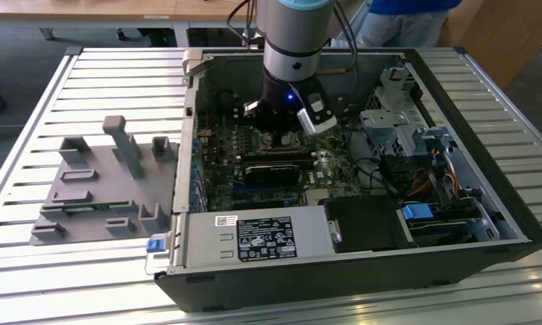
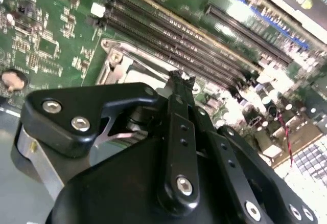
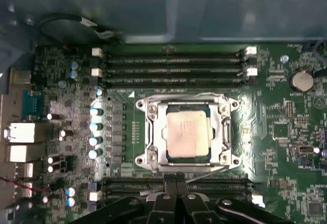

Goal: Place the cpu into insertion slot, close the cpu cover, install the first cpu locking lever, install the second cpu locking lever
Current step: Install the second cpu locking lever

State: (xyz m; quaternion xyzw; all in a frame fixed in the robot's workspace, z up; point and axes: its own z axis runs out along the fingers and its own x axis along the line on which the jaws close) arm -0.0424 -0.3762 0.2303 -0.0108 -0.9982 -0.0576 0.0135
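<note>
Slatted desk (image 1: 488, 88) carries the opened computer case; the cpu (image 3: 187, 136) sits in the insertion slot (image 3: 153, 157) with the cpu cover (image 3: 223, 124) apparently down around it, just ahead of the end effector (image 3: 176, 179), fingertips together and empty, levers unconfirmed.

The black gripper (image 2: 176, 88) hangs just above the green circuit board (image 2: 46, 35); the silver cpu cover (image 2: 122, 68) lies beside its fingertips, long black memory slots (image 2: 173, 35) beyond.

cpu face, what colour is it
Pale silver-grey with a warm tint; the cpu shows best in the first wrist view, seated in the socket.
</note>
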